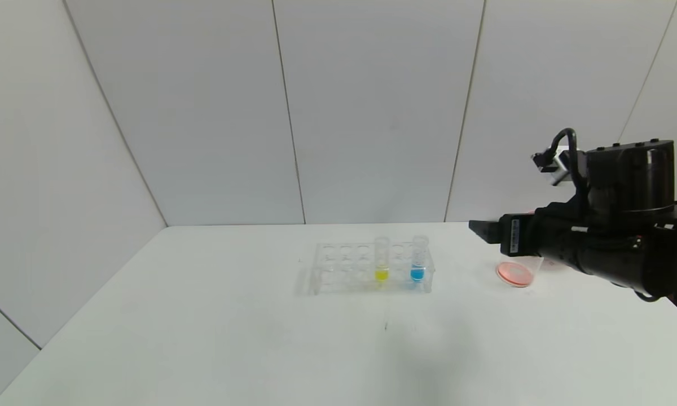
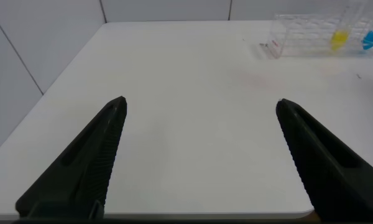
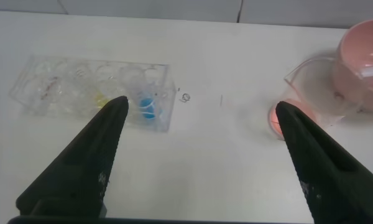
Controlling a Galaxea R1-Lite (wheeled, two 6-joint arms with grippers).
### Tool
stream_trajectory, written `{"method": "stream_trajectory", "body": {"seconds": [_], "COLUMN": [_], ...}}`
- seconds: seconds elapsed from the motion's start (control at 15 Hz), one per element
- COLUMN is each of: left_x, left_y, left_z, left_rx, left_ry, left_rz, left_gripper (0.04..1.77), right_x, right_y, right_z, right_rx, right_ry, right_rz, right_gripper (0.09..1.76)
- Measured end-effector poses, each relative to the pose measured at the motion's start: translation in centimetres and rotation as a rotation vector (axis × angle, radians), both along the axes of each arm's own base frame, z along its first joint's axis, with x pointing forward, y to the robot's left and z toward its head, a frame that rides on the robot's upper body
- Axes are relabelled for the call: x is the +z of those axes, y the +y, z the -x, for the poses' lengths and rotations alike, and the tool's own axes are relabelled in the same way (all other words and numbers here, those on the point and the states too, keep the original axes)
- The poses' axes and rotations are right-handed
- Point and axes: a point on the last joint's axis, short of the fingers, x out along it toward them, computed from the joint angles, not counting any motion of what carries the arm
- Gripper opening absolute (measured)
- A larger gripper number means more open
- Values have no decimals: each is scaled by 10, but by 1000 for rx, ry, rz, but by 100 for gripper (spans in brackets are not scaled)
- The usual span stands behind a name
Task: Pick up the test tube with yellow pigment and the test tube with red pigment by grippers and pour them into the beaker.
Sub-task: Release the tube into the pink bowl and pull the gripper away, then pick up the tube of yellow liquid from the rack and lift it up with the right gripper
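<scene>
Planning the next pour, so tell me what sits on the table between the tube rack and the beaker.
Nothing: in the head view the table is bare between the rack and the beaker. The right wrist view shows only tiny marks there.

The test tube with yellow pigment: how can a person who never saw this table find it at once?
On the white table stands a clear plastic many-holed rack. Two small clear glass tubes stand upright in it. The test tube with yellow pigment is the robot's-left one; its neighbour, the blue-tipped tube, has blue at its bottom.

Black arm [image 1: 598,242], looped cable [image 1: 564,141], pointed ribbed end effector [image 3: 199,155].
</scene>
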Motion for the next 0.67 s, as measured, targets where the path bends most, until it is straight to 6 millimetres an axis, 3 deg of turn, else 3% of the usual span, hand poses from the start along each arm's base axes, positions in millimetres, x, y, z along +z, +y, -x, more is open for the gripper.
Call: {"method": "stream_trajectory", "body": {"seconds": [0.4,0.67], "left_x": [0,0], "left_y": [0,0], "left_z": [0,0], "left_rx": [0,0], "left_ry": [0,0], "left_rz": [0,0], "left_gripper": [172,172], "right_x": [-21,-37], "right_y": [72,105], "right_z": [32,27], "right_rx": [53,28], "right_ry": [27,35], "right_rz": [23,29], "right_gripper": [170,170]}}
